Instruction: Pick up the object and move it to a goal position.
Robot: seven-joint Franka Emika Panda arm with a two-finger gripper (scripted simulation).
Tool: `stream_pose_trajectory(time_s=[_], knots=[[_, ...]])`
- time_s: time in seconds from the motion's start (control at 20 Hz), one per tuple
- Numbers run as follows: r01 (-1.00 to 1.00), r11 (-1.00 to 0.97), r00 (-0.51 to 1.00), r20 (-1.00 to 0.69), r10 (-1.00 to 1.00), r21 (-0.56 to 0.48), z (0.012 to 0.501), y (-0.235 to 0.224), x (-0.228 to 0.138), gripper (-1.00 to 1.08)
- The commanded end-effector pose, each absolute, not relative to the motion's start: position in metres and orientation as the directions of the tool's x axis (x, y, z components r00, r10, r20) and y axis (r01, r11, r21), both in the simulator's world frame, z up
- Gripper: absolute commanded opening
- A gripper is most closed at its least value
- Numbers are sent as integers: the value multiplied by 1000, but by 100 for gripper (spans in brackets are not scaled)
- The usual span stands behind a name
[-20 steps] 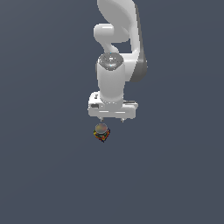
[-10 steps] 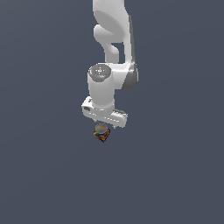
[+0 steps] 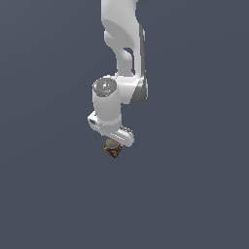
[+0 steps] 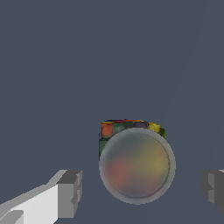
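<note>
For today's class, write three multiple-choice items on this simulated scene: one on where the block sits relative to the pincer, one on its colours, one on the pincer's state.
1. Where is the block relative to the pincer?
A. Between its two fingers, touching neither
B. Far off to one side of the arm
C. Stacked on a second block

2. What colours show on the block's side?
A. Plain white
B. Red, orange, yellow, green and dark patches
C. Solid pink

3. What is the pincer's state?
A. Shut on the block
B. Open
C. Out of view

Answers:
1 A: the wrist view shows a gap between the block and each of the fingers.
2 B: the mosaic patches show above the round greyish top.
3 B: the fingers stand wide apart.
</note>
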State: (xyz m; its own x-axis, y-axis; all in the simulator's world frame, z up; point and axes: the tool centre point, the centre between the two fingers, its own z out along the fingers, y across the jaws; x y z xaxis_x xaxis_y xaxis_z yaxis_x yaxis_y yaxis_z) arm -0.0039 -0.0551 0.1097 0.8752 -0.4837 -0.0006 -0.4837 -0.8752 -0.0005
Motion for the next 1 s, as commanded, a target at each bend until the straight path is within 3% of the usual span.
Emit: stream_pose_trajectory(time_s=[0.0,0.95], knots=[[-496,-868,868,0,-496,0,108,-57,-4,100],[-497,-868,868,0,-497,0,58,-57,-4,100]])
